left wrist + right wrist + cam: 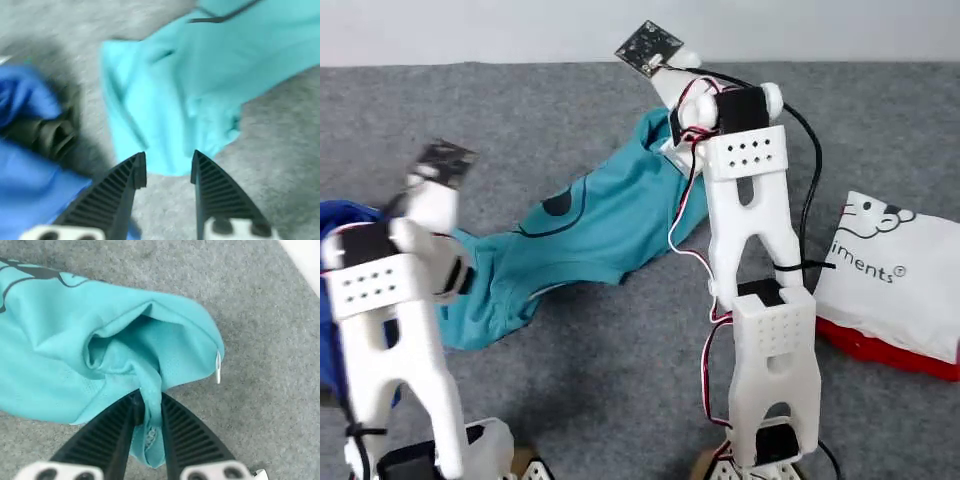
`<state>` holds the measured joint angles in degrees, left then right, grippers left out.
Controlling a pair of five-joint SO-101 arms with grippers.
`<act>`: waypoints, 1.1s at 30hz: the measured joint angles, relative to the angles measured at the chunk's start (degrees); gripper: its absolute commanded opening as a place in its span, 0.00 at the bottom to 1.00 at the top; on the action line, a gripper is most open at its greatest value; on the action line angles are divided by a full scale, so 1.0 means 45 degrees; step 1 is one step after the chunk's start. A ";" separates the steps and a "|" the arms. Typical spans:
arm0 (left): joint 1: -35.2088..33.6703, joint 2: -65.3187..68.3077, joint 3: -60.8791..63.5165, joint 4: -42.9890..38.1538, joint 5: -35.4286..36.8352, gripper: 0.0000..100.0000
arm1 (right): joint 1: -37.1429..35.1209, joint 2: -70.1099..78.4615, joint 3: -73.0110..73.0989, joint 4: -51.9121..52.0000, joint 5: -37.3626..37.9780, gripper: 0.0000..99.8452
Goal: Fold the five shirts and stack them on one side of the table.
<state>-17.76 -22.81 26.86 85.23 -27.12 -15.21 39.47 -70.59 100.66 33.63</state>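
Across the middle of the grey, felt-like table surface (570, 380) lies a crumpled teal cotton shirt with a dark print (610, 220), stretched from near the far edge down toward the left edge. At its far end, the right arm's black ribbed gripper (148, 400) is clamped on a bunched fold of the teal fabric, which runs up between the two jaws and spills out on either side. At the shirt's other end, toward the left edge, the left arm's black ribbed gripper (167, 165) hangs just above the cloth's rim with its jaws parted and nothing between them. A rumpled bright blue shirt (335, 230) lies at the left edge, just beside the teal one. Against the right edge, a folded white shirt with printed lettering (895, 280) rests on top of a folded red shirt (880, 350), well apart from the teal one.
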 measured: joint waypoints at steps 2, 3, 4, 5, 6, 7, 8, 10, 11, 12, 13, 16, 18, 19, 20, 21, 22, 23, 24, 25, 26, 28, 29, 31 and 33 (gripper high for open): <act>0.0879 0.0000 0.0723 -0.0332 0.0000 0.21 | 0.0000 0.0176 -0.0020 0.0000 0.0000 0.01; 0.1250 0.0000 0.1114 -0.0508 0.0000 0.22 | 0.0020 0.0332 -0.0020 0.0000 0.0000 0.01; 0.1602 0.0000 0.1504 -0.0703 0.0000 0.22 | 0.0078 0.0547 -0.0020 0.0000 0.0000 0.01; 0.1856 0.0000 0.1875 -0.0879 0.0000 0.22 | 0.0156 0.0762 -0.0020 0.0000 0.0000 0.03; 0.2032 0.0000 0.2208 -0.1055 0.0000 0.22 | 0.0215 0.0957 -0.0020 0.0000 0.0000 0.05; 0.2110 0.0000 0.2481 -0.1211 0.0000 0.22 | 0.0313 0.1133 -0.0020 0.0000 0.0000 0.09; 0.2129 0.0000 0.2716 -0.1328 0.0000 0.22 | 0.0371 0.1211 -0.0020 0.0000 0.0000 0.13; 0.2129 0.0000 0.2911 -0.1368 0.0000 0.22 | 0.0508 0.1231 -0.0020 0.0000 -0.0039 0.23; 0.2051 0.0000 0.2911 -0.1387 0.0000 0.22 | 0.0567 0.1172 -0.0020 0.0000 -0.0234 0.26; 0.1856 0.0000 0.2911 -0.1387 0.0000 0.22 | 0.0606 0.1114 -0.0020 0.0000 -0.0508 0.28; 0.1543 0.0000 0.2911 -0.1387 0.0000 0.22 | 0.0645 0.1055 -0.0020 0.0000 -0.0801 0.28; 0.0586 0.0000 0.2579 -0.1368 0.0000 0.22 | 0.0723 0.0664 -0.0020 0.0000 -0.1192 0.24; 0.0293 0.0000 0.2305 -0.1328 0.0059 0.22 | 0.0723 0.0391 0.0039 0.0000 -0.1231 0.22; 0.0313 0.0000 0.2188 -0.1250 0.0059 0.22 | 0.0703 0.0254 0.0195 0.0000 -0.1270 0.22; 0.0410 0.0000 0.2129 -0.1192 0.0020 0.22 | 0.0684 0.0098 0.0430 0.0000 -0.1289 0.21; 0.0567 0.0000 0.2071 -0.1172 0.0000 0.22 | 0.0703 -0.0059 0.0664 0.0000 -0.1289 0.21; 0.0801 0.0000 0.2032 -0.1153 0.0000 0.22 | 0.0742 -0.0274 0.0918 0.0000 -0.1289 0.21; 0.1094 0.0000 0.1934 -0.1133 0.0078 0.22 | 0.0821 -0.0547 0.1153 0.0000 -0.1289 0.21; 0.1426 0.0000 0.1797 -0.1133 0.0352 0.22 | 0.0938 -0.0860 0.1387 0.0000 -0.1289 0.21; 0.1797 0.0000 0.1602 -0.1133 0.0664 0.22 | 0.1016 -0.1231 0.1621 0.0000 -0.1289 0.21; 0.2227 0.0000 0.1387 -0.1133 0.0996 0.22 | 0.1153 -0.1641 0.1934 0.0000 -0.1289 0.21; 0.3184 0.0000 0.1114 -0.1231 0.1524 0.22 | 0.1407 -0.2501 0.2540 0.0000 -0.1289 0.21; 0.3712 0.0000 0.1074 -0.1446 0.1739 0.22 | 0.1582 -0.2911 0.2872 0.0000 -0.1289 0.21; 0.4689 0.0000 0.1055 -0.1973 0.2051 0.22 | 0.1973 -0.3731 0.3536 0.0000 -0.1309 0.21; 0.5529 0.0274 0.1035 -0.2540 0.2344 0.22 | 0.2422 -0.4493 0.4181 0.0000 -0.1309 0.21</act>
<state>7.12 -21.58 31.52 73.80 -16.57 -4.31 19.25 -51.78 100.66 27.74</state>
